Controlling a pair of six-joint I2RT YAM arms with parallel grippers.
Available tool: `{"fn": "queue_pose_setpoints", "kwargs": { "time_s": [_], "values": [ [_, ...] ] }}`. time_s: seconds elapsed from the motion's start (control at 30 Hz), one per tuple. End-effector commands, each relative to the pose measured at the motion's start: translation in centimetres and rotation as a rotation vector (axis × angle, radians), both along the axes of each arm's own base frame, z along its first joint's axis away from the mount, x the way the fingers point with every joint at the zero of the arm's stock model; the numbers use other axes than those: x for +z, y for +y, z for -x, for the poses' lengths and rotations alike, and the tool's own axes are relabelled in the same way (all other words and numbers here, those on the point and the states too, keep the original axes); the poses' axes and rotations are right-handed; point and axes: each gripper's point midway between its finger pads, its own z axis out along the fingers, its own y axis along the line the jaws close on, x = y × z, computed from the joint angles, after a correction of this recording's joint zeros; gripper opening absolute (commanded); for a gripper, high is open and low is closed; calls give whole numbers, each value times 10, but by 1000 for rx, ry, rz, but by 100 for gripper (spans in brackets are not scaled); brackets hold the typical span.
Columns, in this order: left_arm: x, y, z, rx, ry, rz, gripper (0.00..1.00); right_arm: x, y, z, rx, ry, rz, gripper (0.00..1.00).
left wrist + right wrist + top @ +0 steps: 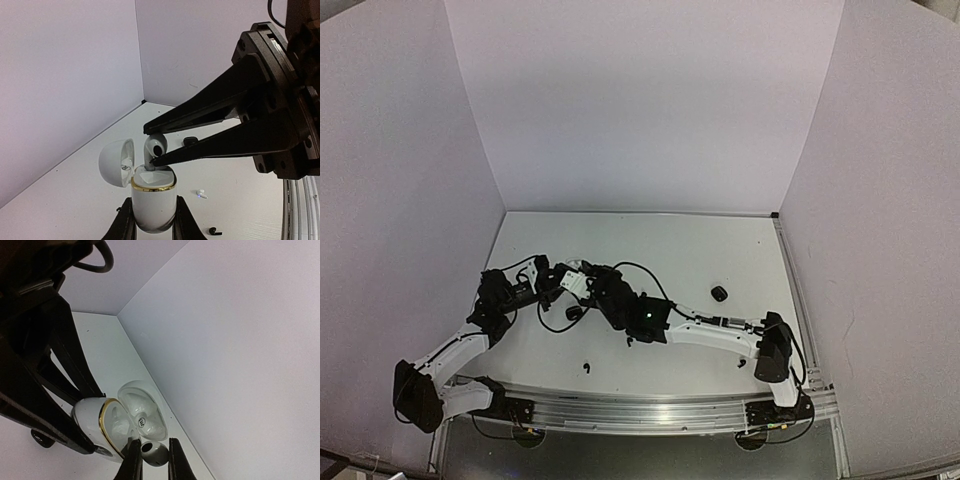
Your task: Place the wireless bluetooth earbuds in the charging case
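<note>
My left gripper [152, 211] is clamped on the white charging case [154, 202], one finger on each side of its body, holding it upright above the table [700, 250] with its gold rim on top and its lid [116, 162] swung open to one side. My right gripper [154, 446] reaches in from the other side and pinches a white earbud [156, 145] between its fingertips. The bud's head sits just above the gold rim and its stem points down into the case's mouth; I cannot tell whether it is seated. The table is plain matte white, and plain white walls close it in on three sides: a back wall [640, 100], a left wall [390, 200] and a right wall [880, 200]. They meet in clean corners and throw soft shadows. Along the near edge runs a metal rail [650, 412] where my arms are bolted. Loose on the table lie a second white earbud [201, 193], a black earbud [215, 231] near it, and a small black rounded object [719, 293] well apart on the right.
</note>
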Motion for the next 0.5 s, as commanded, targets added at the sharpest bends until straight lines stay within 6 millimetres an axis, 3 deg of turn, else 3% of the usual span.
{"fn": "queue_pose_setpoints", "kwargs": {
  "time_s": [0.0, 0.47],
  "values": [
    [31, -1, 3, -7, -118, 59, 0, -8, 25, 21, 112, 32, 5, 14],
    [32, -1, 1, 0, -122, 61, 0, 0, 27, 23, 131, 29, -6, 32]
  ]
}}
